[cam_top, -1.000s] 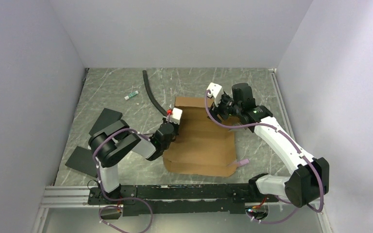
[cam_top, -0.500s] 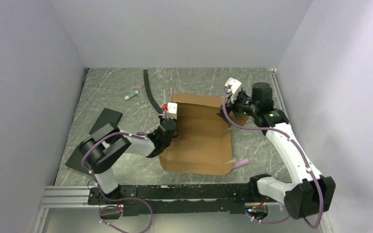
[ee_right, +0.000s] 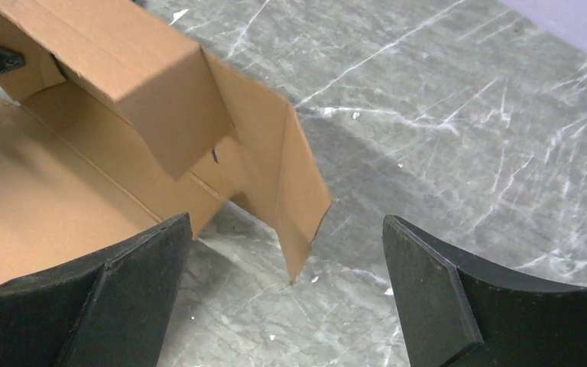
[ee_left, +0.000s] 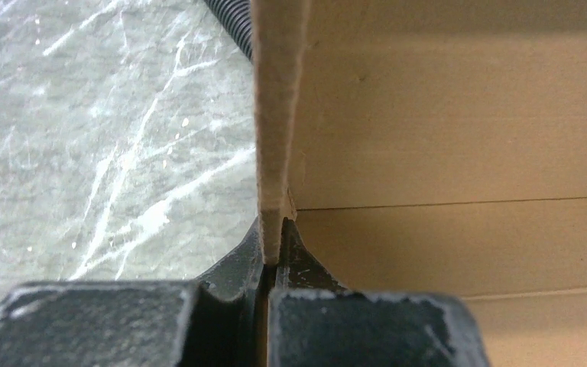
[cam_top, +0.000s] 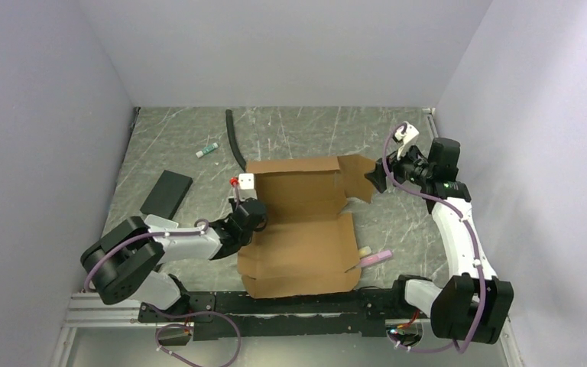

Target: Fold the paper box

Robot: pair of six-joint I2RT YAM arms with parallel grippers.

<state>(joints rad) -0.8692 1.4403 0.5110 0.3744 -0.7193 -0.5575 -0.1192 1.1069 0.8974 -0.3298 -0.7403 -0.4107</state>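
Lying just nearside of the black hose (cam_top: 234,141), the paper box (cam_top: 298,237) runs lengthwise near-to-far, far panel raised. Left gripper (ee_left: 270,264) pinches its left wall; right gripper (ee_right: 284,225) gapes beside its flap.

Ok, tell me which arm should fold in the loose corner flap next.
Right. The right gripper is open, with the flap of the paper box directly ahead of it. The left gripper is clamped on the opposite wall.
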